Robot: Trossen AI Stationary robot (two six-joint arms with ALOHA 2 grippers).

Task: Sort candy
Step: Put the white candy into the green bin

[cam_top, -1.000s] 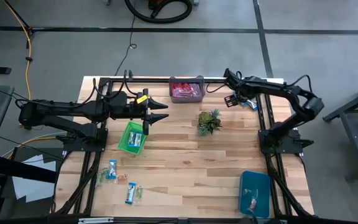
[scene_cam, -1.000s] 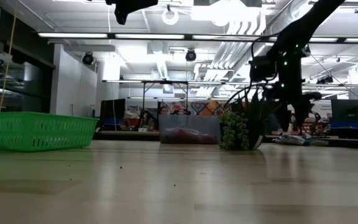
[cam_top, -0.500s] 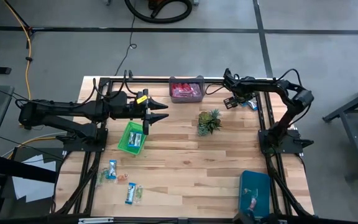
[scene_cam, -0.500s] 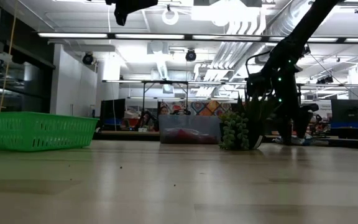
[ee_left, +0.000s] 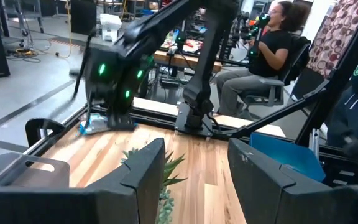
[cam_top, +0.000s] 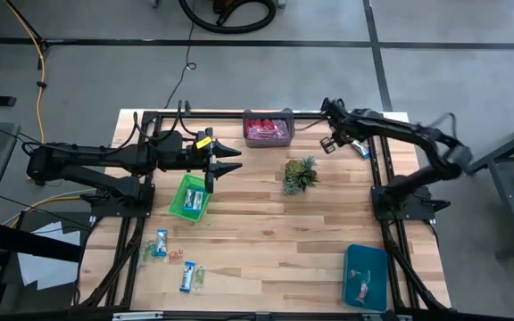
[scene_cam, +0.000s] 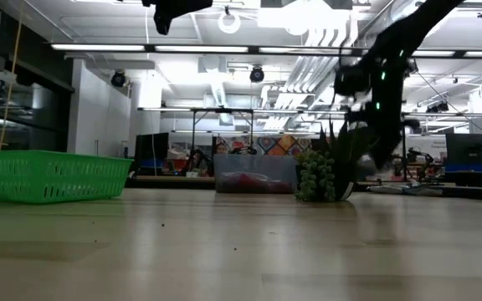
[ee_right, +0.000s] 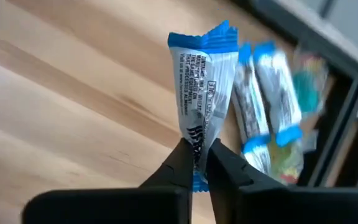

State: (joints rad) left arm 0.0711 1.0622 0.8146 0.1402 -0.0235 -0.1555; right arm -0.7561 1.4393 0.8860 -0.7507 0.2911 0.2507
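Observation:
My right gripper [cam_top: 327, 143] is over the table's far right, shut on a blue-and-white wrapped candy [ee_right: 202, 87]. Below it a small heap of more candy [ee_right: 263, 102] lies on the wood beside the frame rail [cam_top: 360, 148]. My left gripper [cam_top: 232, 166] hovers open and empty above the green bin [cam_top: 190, 196], pointing level toward the table's right. The grey bin [cam_top: 268, 129], which holds red candy, stands at the far edge. The blue bin [cam_top: 366, 276] is at the near right. Several candies [cam_top: 172, 260] lie loose at the near left. My right gripper pinches the blue-and-white candy between its two fingers, close to one crimped end [ee_right: 197, 135]. The fingers come steeply from above, and the wrapper runs on past their tips. The candy hangs below them, its free blue end [ee_right: 205, 38] lowest; it looks clear of the table.
A small spiky green plant [cam_top: 300, 174] stands mid-table between the two arms. Black frame rails run along the table's left, right and far sides. A seated person [ee_left: 263, 59] shows beyond the table's right edge in the left wrist view.
My right gripper has dipped down to the candy heap at the far right and come back up, now with a blue-and-white candy in its fingers.

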